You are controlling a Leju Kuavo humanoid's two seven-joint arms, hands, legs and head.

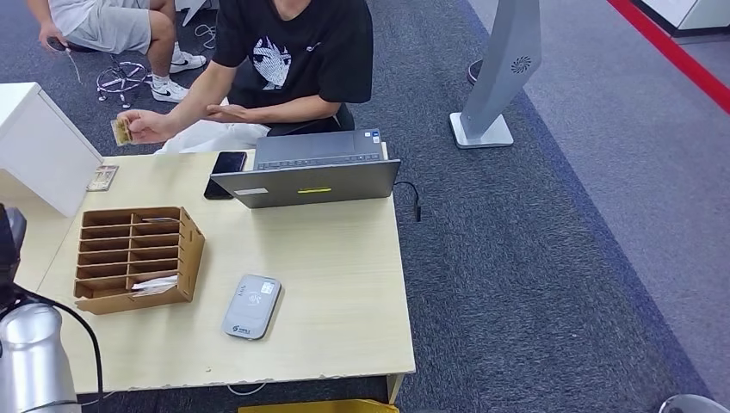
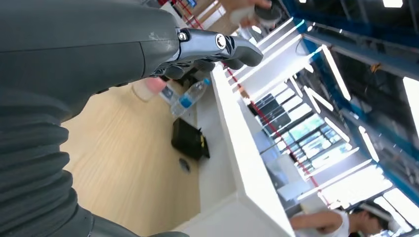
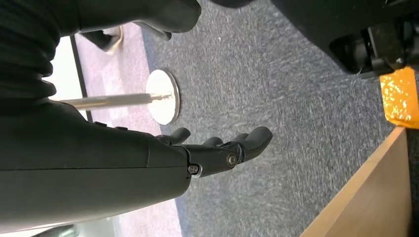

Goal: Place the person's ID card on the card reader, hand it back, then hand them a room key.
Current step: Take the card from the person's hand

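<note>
The worktop (image 1: 344,284) is big and pale, and a person (image 1: 293,60) sits at its far side, holding the ID card (image 1: 121,131) out past the far left corner, up in the air and well away from the robot. The robot's left hand (image 2: 207,49) has its fingers (image 2: 242,49) bent in a bit with nothing in them, though I cannot tell just how far they are closed. The right hand (image 3: 217,148) hangs down over the grey floor beside the worktop edge, its fingers loosely apart and holding nothing. I think the tricky part is the reach: the card is thin and held in the air, so the robot could pinch the person's fingers, miss the card, or let it slip and drop. The left arm also has to pass close to the brown box (image 1: 136,256), which stands on the near left of the worktop, and it might bump it. The laptop (image 1: 310,172) at the far side could get knocked too. The box is split into many small slots; a near slot holds some white cards or papers (image 1: 155,284), maybe the room keys, a far right one holds a card or paper too, and the rest look bare. The grey card reader (image 1: 252,306) lies flat just right of the box, with nothing on it yet
</note>
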